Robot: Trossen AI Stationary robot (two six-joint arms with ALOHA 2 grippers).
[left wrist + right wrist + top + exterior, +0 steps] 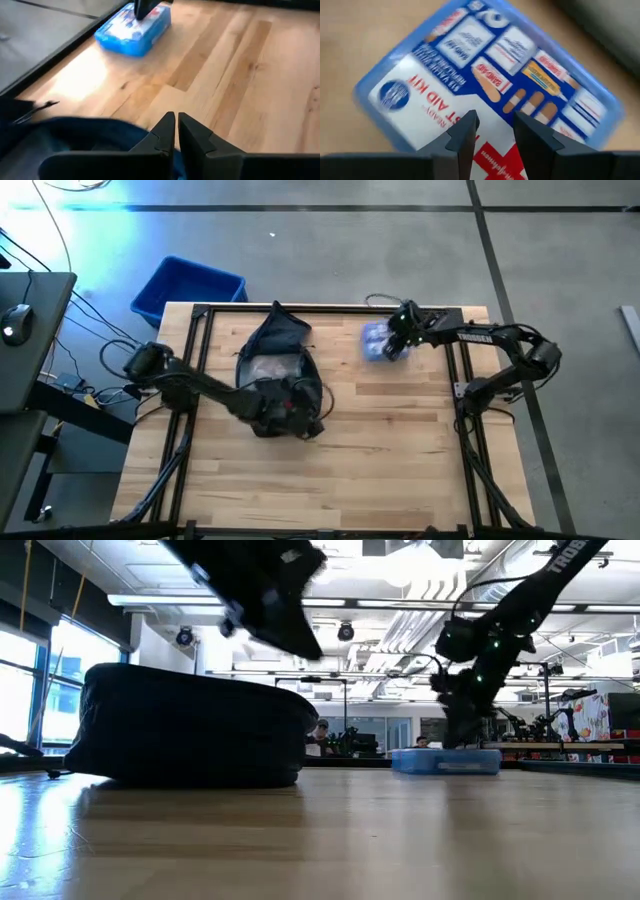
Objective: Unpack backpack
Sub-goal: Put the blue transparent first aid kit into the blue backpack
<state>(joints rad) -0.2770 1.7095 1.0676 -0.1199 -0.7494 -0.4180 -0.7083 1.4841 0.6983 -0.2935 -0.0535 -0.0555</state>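
Wooden table (400, 440) on grey concrete floor (350, 250); left gripper (176, 131) closed empty; right gripper (495, 127) narrowly parted.

Place: robotics lab or workshop | Floor: bare concrete floor (330, 250) with taped lines | Ceiling: open ducts (420, 625) and strip lights (160, 600) overhead | Beyond the table: more benches (560, 746), people seated at them (320, 730) | Side desk (30, 330) with a mouse (15, 320) and loose cables (100, 350)
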